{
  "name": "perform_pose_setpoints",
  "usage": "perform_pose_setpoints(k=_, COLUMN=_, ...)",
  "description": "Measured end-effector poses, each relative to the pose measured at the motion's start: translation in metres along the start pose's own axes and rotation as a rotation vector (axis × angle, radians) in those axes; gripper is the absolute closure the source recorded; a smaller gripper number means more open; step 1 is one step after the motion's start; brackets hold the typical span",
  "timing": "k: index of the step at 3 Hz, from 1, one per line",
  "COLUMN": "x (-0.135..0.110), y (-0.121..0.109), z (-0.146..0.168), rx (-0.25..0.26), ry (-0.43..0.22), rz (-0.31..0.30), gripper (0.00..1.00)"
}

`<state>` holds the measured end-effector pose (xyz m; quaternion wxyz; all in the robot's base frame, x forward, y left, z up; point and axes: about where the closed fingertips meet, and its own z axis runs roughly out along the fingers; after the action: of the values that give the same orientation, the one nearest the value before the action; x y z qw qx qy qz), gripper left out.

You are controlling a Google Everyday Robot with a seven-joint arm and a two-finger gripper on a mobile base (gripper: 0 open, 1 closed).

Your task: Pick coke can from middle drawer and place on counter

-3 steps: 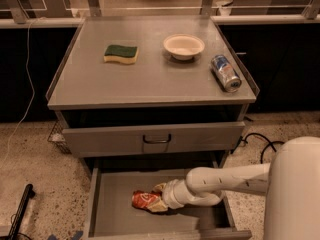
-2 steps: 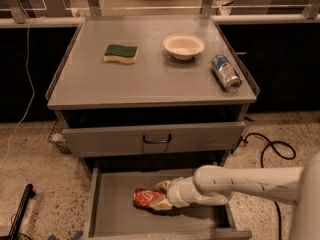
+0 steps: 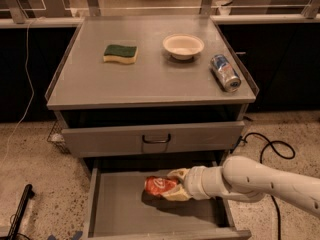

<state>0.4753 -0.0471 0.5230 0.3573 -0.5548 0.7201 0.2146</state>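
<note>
Shadow and the cream fingers (image 3: 178,173) of the claw (image 3: 171,185) hide the right end of the small red-orange coke can (image 3: 157,185), which lies on its side on the floor of the open grey metal middle drawer (image 3: 120,211). The claw clasps the can. The white arm (image 3: 260,181) reaches in low from the right, cut off at the frame edge, beneath the broad grey cabinet-top surface (image 3: 150,81).

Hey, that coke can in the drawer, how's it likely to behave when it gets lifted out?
The coke can is on its side in the drawer, with the hand closed across it. It looks like thin metal, so it is probably light and may dent if squeezed hard. Round and smooth, it could slip or roll if released.
</note>
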Motion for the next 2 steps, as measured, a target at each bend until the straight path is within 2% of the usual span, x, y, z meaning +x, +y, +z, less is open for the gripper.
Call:
perform_pose_setpoints(k=1, x=-0.027, y=-0.007, z=-0.041, rx=0.018, ry=-0.016, rz=-0.039, gripper=1.00)
perform_pose_setpoints(k=2, x=-0.090, y=-0.017, z=-0.104, rx=0.021, ry=-0.039, rz=-0.119, gripper=1.00)
